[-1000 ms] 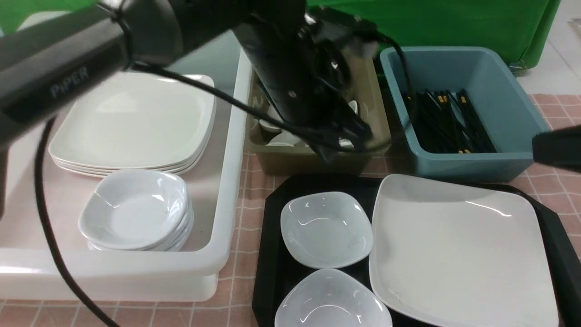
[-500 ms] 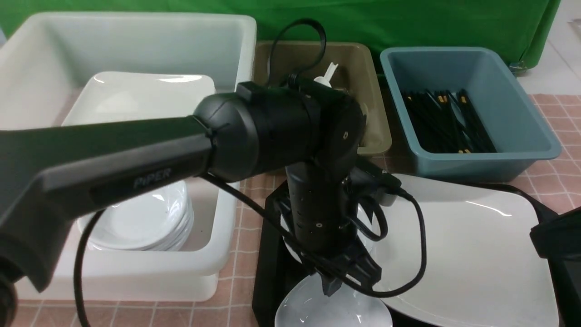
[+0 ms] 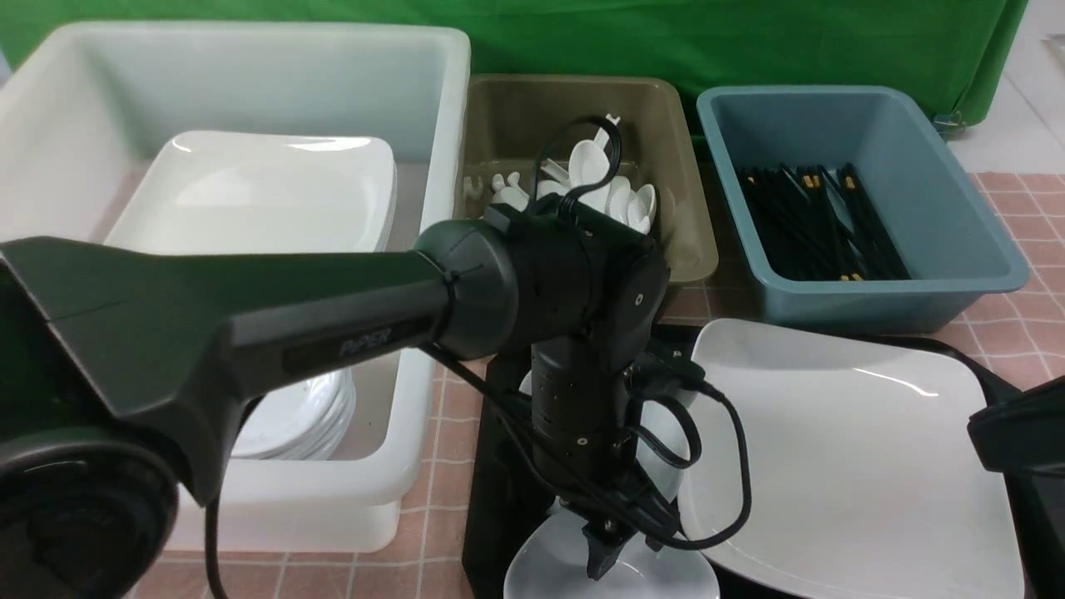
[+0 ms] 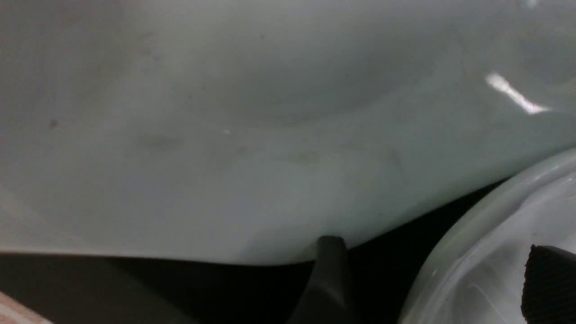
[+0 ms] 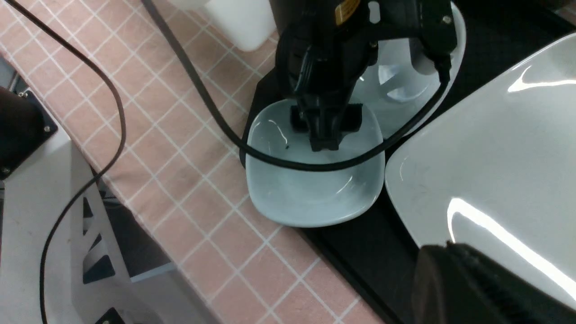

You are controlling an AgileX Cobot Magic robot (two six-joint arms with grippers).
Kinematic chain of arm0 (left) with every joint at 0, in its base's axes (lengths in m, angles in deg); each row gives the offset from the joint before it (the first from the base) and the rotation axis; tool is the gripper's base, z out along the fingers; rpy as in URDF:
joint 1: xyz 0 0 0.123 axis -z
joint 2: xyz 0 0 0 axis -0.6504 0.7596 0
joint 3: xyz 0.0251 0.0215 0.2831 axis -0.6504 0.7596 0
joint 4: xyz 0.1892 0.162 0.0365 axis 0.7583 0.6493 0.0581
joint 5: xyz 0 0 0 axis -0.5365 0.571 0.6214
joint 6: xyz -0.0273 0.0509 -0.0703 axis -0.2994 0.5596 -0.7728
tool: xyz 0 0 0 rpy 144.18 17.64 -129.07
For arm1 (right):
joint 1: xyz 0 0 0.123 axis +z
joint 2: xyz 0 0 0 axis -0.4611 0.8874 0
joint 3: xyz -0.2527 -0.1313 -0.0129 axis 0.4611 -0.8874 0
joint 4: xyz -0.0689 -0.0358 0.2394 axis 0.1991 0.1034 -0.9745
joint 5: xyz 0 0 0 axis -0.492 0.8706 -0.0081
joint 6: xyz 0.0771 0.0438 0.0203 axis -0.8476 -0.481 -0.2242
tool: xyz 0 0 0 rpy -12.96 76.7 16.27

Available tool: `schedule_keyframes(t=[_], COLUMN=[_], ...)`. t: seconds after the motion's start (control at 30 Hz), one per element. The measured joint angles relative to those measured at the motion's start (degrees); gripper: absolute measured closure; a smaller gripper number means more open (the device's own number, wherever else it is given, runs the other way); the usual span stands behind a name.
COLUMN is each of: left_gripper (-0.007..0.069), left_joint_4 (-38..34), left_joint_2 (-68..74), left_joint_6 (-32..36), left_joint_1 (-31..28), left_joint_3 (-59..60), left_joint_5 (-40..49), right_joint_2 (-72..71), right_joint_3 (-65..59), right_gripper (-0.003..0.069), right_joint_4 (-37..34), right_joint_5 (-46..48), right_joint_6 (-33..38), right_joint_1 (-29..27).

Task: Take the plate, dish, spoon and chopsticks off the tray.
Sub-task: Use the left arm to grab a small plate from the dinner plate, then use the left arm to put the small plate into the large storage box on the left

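Down comes the left arm: a second ago it was up over the olive bin (image 3: 682,249) at 12 o'clock of the tray (image 3: 491,499), and now the left gripper (image 3: 603,556) is planted on the near dish (image 5: 310,198) at the tray's 7 o'clock corner. Its jaws are almost wide open and straddle that dish's far rim. One finger (image 4: 328,274) stands in the dark gap against the far dish (image 5: 405,67) and the other finger (image 4: 549,283) is inside the bowl. Nothing is clamped yet.

The plate (image 3: 849,466) fills the tray's 3 o'clock side, its edge just beside both dishes. No spoon or chopsticks show on the tray. White spoons (image 3: 616,191) lie in the olive bin, and black chopsticks (image 3: 824,225) in the blue bin (image 3: 865,291) at 1 o'clock. The right gripper (image 3: 1015,433) pokes in at 3 o'clock, and it is closed.

Trouble spots, as I judge them:
- It's a shallow bite on a glossy, sloped rim, so the dish could slip or swing out on the lift.
- The outer finger is crowded and may shove the far dish as the jaws close.
- A tilting dish could knock the plate's edge.
- That slack cable loop (image 3: 732,507) droops over the plate and might drag.
- The white bin (image 3: 399,466) at 9 o'clock has a tall wall, so a low carry could clip it.
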Motion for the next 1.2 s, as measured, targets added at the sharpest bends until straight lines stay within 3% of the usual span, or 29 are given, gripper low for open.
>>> schedule_keyframes(t=[0.2, 0.3, 0.4, 0.6, 0.8, 0.97, 1.13, 1.2], left_gripper=[0.0242, 0.0401, 0.0496, 0.0508, 0.0598, 0.0612, 0.0614, 0.0614], left_joint_4=[-0.48, -0.35, -0.96, -0.17, 1.02, -0.94, -4.62, -7.68], left_joint_2=[0.28, 0.32, 0.12, -1.10, -7.12, -12.88, -20.00, -23.16], left_joint_6=[0.00, 0.00, 0.20, 0.13, -0.42, -0.60, 0.52, 2.69], left_joint_1=[0.00, -0.05, -0.33, -0.51, -0.51, -1.48, -6.80, -12.10], left_joint_3=[0.00, 0.14, 0.20, 0.25, 0.36, 0.42, -0.27, -0.75], left_joint_5=[0.06, 0.14, 1.29, 1.35, 1.76, 0.91, 1.31, 1.79], right_joint_2=[0.00, 0.00, 0.00, 0.00, 0.00, 0.00, 0.42, 1.38], right_joint_3=[0.00, 0.00, 0.00, 0.00, 0.00, 0.06, 3.29, 5.78], right_gripper=[0.0629, 0.0629, 0.0629, 0.0629, 0.0629, 0.0629, 0.0629, 0.0629], right_joint_4=[-0.05, -0.05, -0.07, -0.07, -0.07, -0.07, -1.13, -1.50], right_joint_5=[0.00, 0.00, 0.00, 0.00, 0.00, 0.00, 0.00, 0.00], right_joint_6=[0.00, 0.00, 0.00, 0.00, 0.00, 0.43, 1.39, 1.73], right_joint_1=[0.00, 0.00, 0.00, 0.00, 0.00, 0.00, 0.69, 3.18])
